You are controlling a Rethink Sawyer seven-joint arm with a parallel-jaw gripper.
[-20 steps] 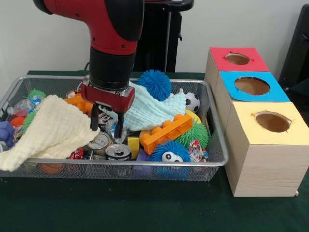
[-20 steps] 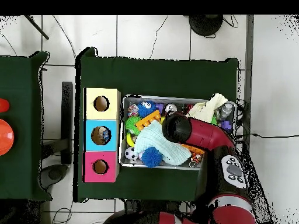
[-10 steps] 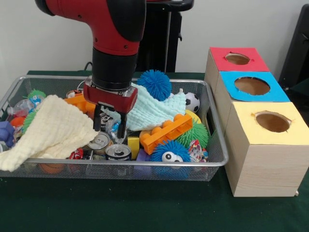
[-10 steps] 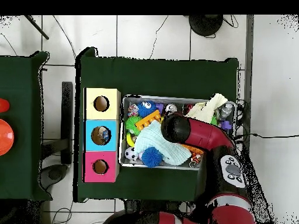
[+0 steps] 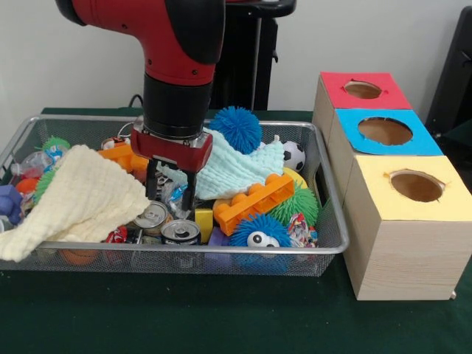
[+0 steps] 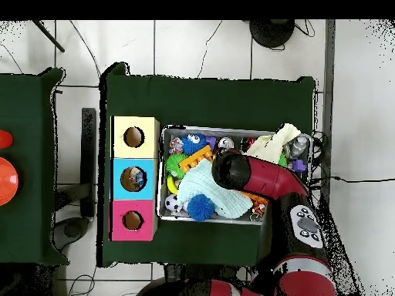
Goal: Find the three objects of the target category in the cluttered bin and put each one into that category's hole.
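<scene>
My gripper (image 5: 171, 195) hangs low inside the wire bin (image 5: 221, 251), left of centre. It is open, its fingers (image 5: 151, 188) standing either side of a crinkled shiny wrapper (image 5: 174, 193). Two drink cans (image 5: 153, 216) (image 5: 181, 231) lie just below and in front of it. To the right stand the three boxes with the red hole (image 5: 363, 90), blue hole (image 5: 385, 130) and yellow hole (image 5: 417, 186). In the overhead view the arm (image 6: 230, 169) hides the gripper; something lies inside the blue box's hole (image 6: 133, 179).
A cream cloth (image 5: 81, 199) drapes over the bin's left front. A pale blue cloth (image 5: 236, 166), blue spiky ball (image 5: 236, 127), orange brick (image 5: 254, 200), green spiky ball (image 5: 295, 203), googly-eyed blue ball (image 5: 258, 232) and soccer ball (image 5: 294, 155) crowd the right half.
The gripper has shifted a little to the right, away from the cream cloth. Its finger spacing looks unchanged.
</scene>
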